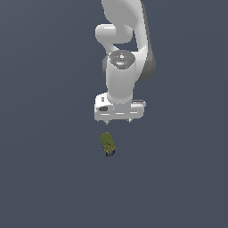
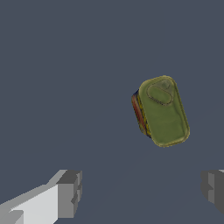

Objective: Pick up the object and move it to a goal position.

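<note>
Fingers (image 2: 69, 192) of the end effector (image 2: 142, 194) frame the wrist view's near edge, spread wide apart with nothing between them; one is cut off by the frame. Beyond them lies the object (image 2: 162, 111), flat on the grey table (image 2: 65, 87), clear of both fingers. This view shows its olive top with an oval pull-tab outline and a red-and-dark side band. In the exterior view the object (image 1: 107, 143) is small and blurred, a dark blue end just visible, near the white end effector (image 1: 118, 120), whose fingertips barely show below the hand.
</note>
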Motion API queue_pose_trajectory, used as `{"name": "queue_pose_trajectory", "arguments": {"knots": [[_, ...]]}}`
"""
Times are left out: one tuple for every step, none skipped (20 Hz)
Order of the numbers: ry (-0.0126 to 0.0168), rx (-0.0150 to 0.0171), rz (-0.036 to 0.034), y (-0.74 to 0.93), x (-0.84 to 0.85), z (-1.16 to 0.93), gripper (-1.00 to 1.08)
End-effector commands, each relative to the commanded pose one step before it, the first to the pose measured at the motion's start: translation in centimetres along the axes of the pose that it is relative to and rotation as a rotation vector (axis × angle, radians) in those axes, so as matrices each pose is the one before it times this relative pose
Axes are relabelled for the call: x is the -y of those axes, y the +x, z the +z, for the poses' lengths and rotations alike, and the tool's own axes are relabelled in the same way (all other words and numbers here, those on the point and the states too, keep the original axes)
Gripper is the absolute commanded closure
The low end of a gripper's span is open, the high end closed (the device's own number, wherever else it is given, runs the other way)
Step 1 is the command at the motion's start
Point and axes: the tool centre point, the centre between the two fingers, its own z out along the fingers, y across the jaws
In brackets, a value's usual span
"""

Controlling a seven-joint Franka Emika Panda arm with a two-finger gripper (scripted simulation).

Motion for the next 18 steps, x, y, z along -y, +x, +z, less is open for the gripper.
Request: {"name": "queue_pose_trajectory", "arguments": {"knots": [[0.00000, 0.00000, 0.00000, 0.000, -0.001, 0.000, -0.92], [-0.00061, 0.00032, -0.00009, -0.011, -0.023, -0.005, -0.92], [-0.00209, 0.00114, -0.00025, -0.030, -0.061, -0.004, -0.92], [-0.00342, 0.00186, -0.00034, -0.050, -0.101, -0.009, -0.92], [-0.00469, 0.00255, -0.00033, -0.074, -0.141, -0.018, -0.92], [-0.00598, 0.00324, -0.00012, -0.100, -0.177, -0.029, -0.92], [-0.00579, 0.00312, 0.00033, -0.105, -0.165, -0.036, -0.92], [-0.00443, 0.00236, 0.00075, -0.090, -0.119, -0.037, -0.92], [-0.00304, 0.00160, 0.00104, -0.073, -0.074, -0.037, -0.92], [-0.00174, 0.00090, 0.00118, -0.050, -0.033, -0.029, -0.92], [-0.00022, 0.00010, 0.00065, -0.021, 0.009, -0.019, -0.92], [0.00061, -0.00032, 0.00004, 0.009, 0.009, 0.002, -0.92], [0.00063, -0.00032, -0.00096, 0.036, 0.003, 0.030, -0.92], [0.00070, -0.00032, -0.00237, 0.055, -0.010, 0.046, -0.92], [0.00039, -0.00013, -0.00336, 0.074, -0.043, 0.072, -0.92], [0.00027, -0.00004, -0.00447, 0.093, -0.067, 0.094, -0.92], [0.00025, 0.00000, -0.00560, 0.113, -0.084, 0.118, -0.92], [0.00037, -0.00004, -0.00668, 0.135, -0.097, 0.141, -0.92]]}}
